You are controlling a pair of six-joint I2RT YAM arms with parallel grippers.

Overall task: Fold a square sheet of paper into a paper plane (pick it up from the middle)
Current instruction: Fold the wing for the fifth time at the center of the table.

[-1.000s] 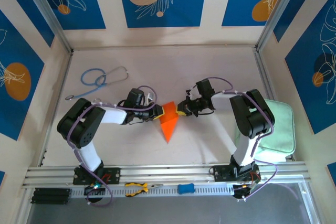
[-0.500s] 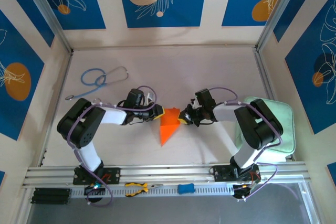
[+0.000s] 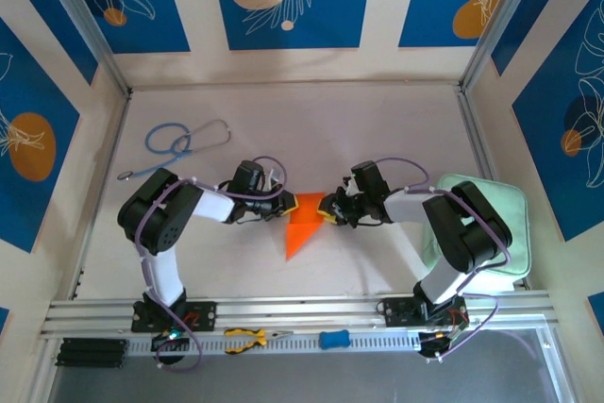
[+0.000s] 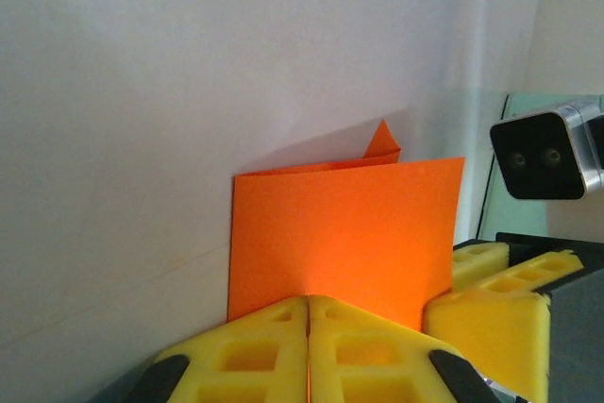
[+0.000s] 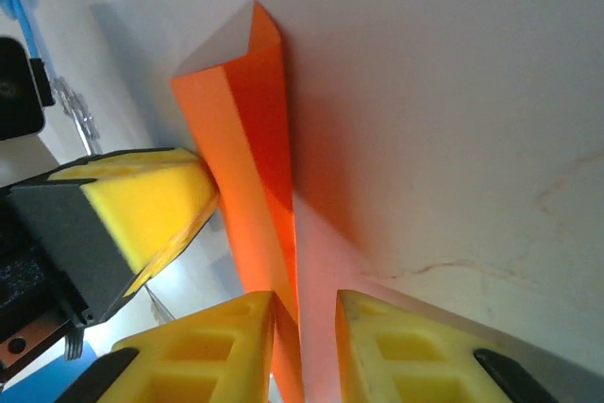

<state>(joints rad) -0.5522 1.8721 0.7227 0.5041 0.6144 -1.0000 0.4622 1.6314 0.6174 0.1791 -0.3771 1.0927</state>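
Note:
The orange paper (image 3: 302, 226) is folded into a narrow pointed shape, its tip toward the near edge, at the middle of the table. My left gripper (image 3: 287, 205) holds its left upper edge. In the left wrist view the yellow fingers (image 4: 255, 346) press together at the left gripper (image 4: 309, 301), with the paper (image 4: 344, 228) rising from between them. My right gripper (image 3: 327, 209) is at the paper's right edge. In the right wrist view, the right gripper (image 5: 307, 304) has a gap between its fingers, and the folded paper (image 5: 247, 153) runs into that gap against the left finger.
A blue stethoscope (image 3: 179, 142) lies at the back left. A pale green pad (image 3: 508, 224) sits at the right beside the right arm. Yellow pliers (image 3: 250, 336) and a small blue object (image 3: 333, 339) rest on the near rail.
The right gripper is still at the paper's right edge. The left arm shifted slightly right, and the paper's tip swung a little to the left.

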